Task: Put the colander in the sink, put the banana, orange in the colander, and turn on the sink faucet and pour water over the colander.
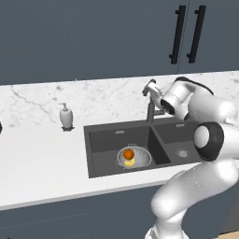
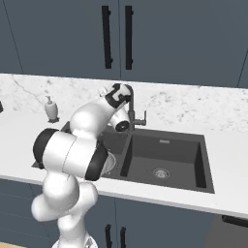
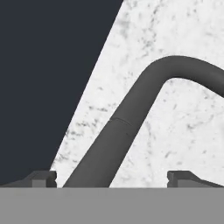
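We see the white arm with dark joints rise from its base, fold at a bulky elbow and reach forward and up — the wrist is raised high. The two-finger end effector (image 1: 150, 88) sits at the top of the reach, its dark fingertips (image 3: 43, 178) spread wide apart — nothing gripped between them.

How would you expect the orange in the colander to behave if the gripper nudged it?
The orange is round, so it would probably roll. The colander walls would likely stop it. The banana lies right beside it, perhaps limiting its roll that way.
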